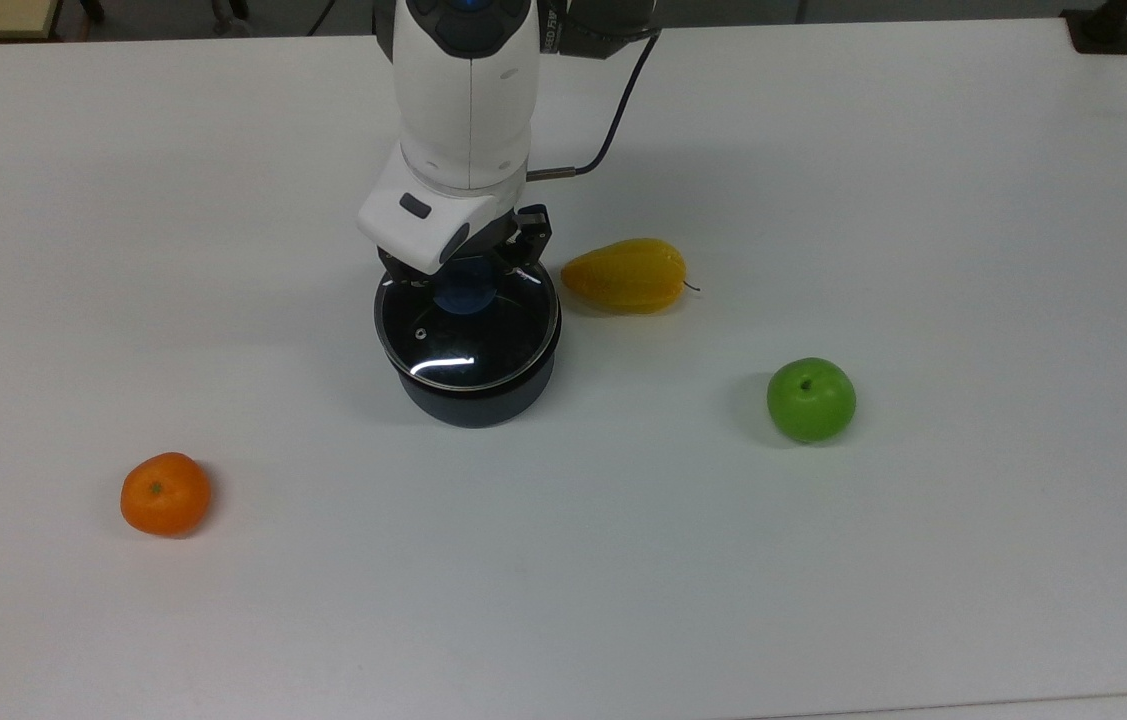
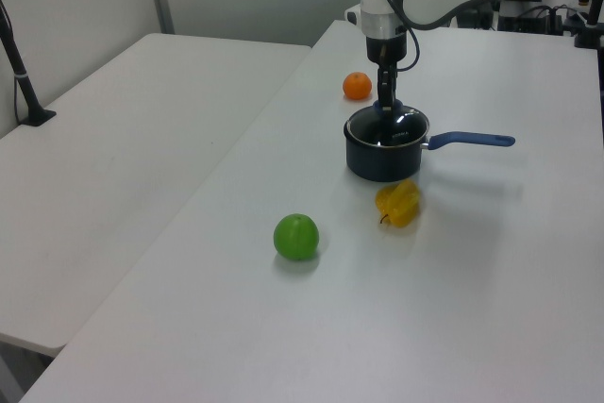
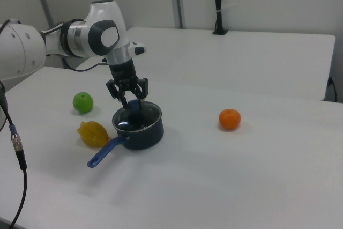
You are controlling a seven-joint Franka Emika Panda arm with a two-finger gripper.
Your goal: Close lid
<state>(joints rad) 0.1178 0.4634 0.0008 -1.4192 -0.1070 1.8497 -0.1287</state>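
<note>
The round glass lid [image 1: 468, 340] with its metal rim lies flat on the dark saucepan [image 1: 473, 405] in the middle of the white table. Its blue knob [image 1: 466, 295] points straight up. My gripper [image 1: 463, 275] hangs vertically over the knob, closed on it, with one finger on each side of it. In the right view the fingers [image 3: 122, 99] are closed on the sides of the knob [image 3: 134, 106], and the lid [image 3: 136, 117] covers the pan. The pan's long blue handle [image 2: 472, 140] sticks out toward the left view's right.
A yellow fruit [image 1: 625, 275] lies close to the pan on the top view's right. A green apple [image 1: 811, 399] sits farther right and an orange [image 1: 165, 493] at the front left. A cable [image 1: 613, 120] trails behind the arm.
</note>
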